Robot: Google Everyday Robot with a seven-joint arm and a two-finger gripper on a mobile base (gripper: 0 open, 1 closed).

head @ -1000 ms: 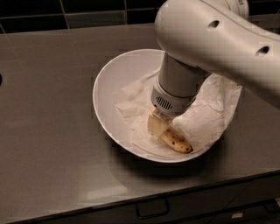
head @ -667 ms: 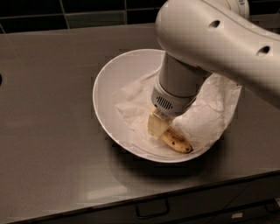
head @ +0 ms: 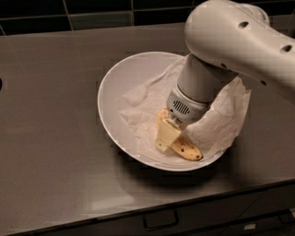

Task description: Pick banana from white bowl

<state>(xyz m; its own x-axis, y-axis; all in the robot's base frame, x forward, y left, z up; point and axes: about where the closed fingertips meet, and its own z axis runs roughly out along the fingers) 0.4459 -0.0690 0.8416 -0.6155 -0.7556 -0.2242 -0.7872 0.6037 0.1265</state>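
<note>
dark tiles [head: 92, 11] backed a smooth grey-brown counter [head: 55, 138]. on it sat a large, shallow, round white bowl [head: 108, 92], lined on its right side with a crumpled white paper sheet [head: 221, 120]. the small curved yellow banana with brown speckles [head: 186, 150] lay inside the bowl, on the paper toward the near rim. its speckled end pointed right and its other part was hidden behind the robot's pale, blocky claw [head: 167, 136]. the claw was down in the bowl, right at the banana's middle, below the thick white arm [head: 230, 41] that reached in from the upper right. whether the claw was open or clamped could not be told from this angle.

the step in hand looked like securing the grasp before lifting. to do it well, the claw should sit across the fruit's narrow width, near the middle so it would not pivot. it should close gently, since a speckled banana would likely squash, and catch no paper. the lift should then go straight up and slowly, because the loose sheet could cling and drag.
</note>
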